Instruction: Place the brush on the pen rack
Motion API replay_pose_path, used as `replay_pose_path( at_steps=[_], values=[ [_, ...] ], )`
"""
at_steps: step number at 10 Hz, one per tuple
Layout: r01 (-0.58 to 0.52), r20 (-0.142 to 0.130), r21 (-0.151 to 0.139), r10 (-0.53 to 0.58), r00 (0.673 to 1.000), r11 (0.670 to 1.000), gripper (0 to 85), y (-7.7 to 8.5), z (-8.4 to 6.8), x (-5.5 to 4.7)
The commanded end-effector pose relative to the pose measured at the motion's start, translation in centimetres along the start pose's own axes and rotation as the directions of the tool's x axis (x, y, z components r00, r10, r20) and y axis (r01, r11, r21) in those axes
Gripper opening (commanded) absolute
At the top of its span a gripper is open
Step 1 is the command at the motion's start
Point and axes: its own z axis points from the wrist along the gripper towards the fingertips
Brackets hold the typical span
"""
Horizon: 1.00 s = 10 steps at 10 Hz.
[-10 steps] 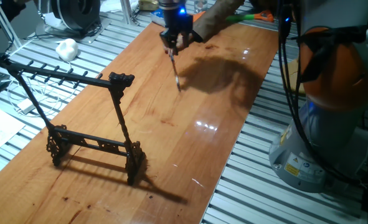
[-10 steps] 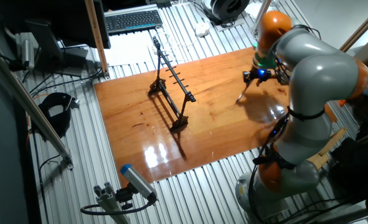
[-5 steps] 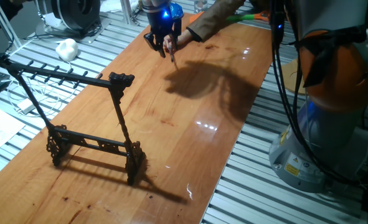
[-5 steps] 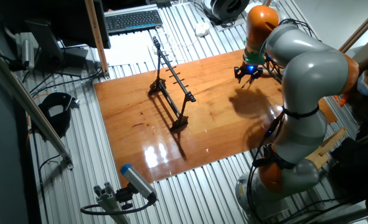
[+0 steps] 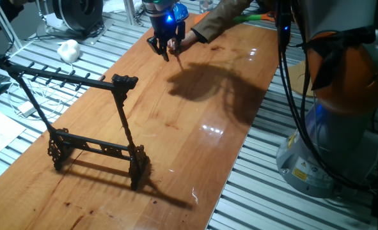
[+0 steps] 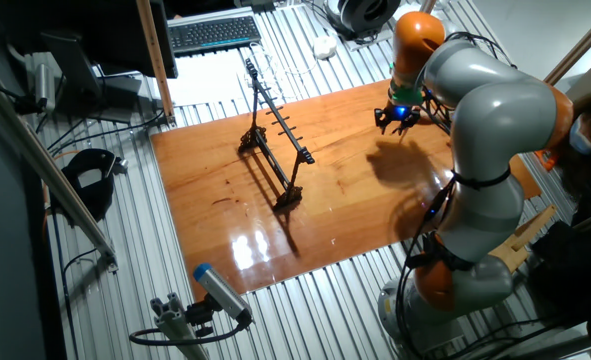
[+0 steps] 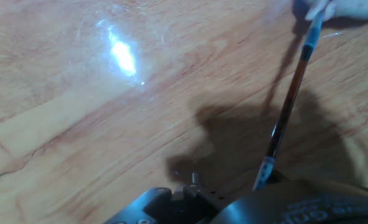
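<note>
Gripper (image 5: 167, 50): at twelve o'clock over the table's far end, fingers part open at the brush (image 5: 176, 55), which a person's hand holds tip-down clear of the wood. Since a second ago it has shifted toward nine. Pen rack (image 5: 70, 80): well apart, at eight o'clock, top bar bare. Judgement: brush not yet grasped; placement remains.

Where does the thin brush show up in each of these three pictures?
One fixed view: the brush is in a person's hand at the gripper, top centre, over the wooden table.
The other fixed view: at the gripper, upper right; too small to make out.
Hand view: slanting down the right side.
Shared landmark: the wooden table.
</note>
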Motion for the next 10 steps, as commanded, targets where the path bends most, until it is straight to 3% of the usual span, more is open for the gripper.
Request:
replay_pose_path(
  at_steps=[1,4,7,8,10],
  values=[
    [0.0,0.001,0.002,0.0,1.0,1.0,51.0,-0.1,0.2,-0.2],
    [-0.006,-0.005,-0.016,0.006,1.0,1.0,51.0,-0.8,0.8,-0.7],
    [-0.016,0.002,-0.012,0.016,1.0,1.0,51.0,-0.8,1.4,-1.1],
    [-0.008,0.001,-0.015,0.008,1.0,1.0,34.0,-0.9,1.4,-1.1],
    [0.007,-0.004,-0.019,-0.007,1.0,1.0,34.0,-0.9,1.3,-1.2]
  ],
)
